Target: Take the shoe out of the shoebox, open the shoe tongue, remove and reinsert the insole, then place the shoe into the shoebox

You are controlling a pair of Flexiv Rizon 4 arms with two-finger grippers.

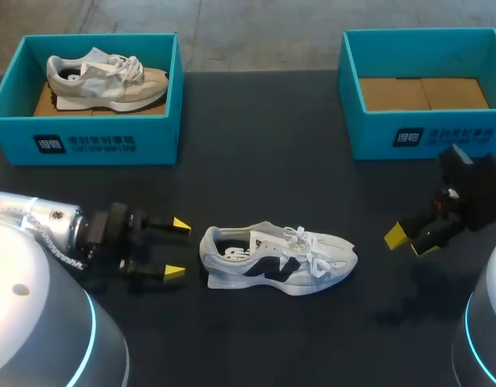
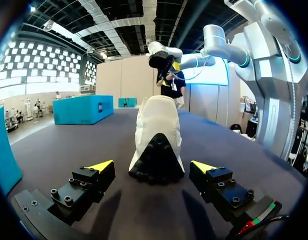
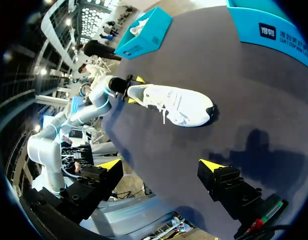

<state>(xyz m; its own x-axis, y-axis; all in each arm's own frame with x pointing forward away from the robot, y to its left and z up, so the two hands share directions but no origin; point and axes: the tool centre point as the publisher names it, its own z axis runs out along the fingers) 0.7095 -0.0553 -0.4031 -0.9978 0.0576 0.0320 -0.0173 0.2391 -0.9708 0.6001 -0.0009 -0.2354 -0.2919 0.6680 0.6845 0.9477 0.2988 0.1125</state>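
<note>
A white sneaker with a dark side logo (image 1: 277, 259) lies on its sole in the middle of the dark table, heel to the left, toe to the right. My left gripper (image 1: 176, 248) is open just left of the heel, apart from it; in the left wrist view the heel (image 2: 157, 150) sits just ahead of the gripper (image 2: 152, 170), in line with the gap between its fingers. My right gripper (image 1: 410, 240) hangs open to the right of the toe, well clear; its wrist view shows the sneaker (image 3: 172, 104) far ahead of the gripper (image 3: 161, 165). A teal shoebox (image 1: 88, 137) at the back left holds a second, beige sneaker (image 1: 106, 79).
Another teal shoebox (image 1: 425, 133) stands at the back right, with only brown cardboard (image 1: 423, 93) in its bottom. Bare tabletop lies between the two boxes and in front of the sneaker.
</note>
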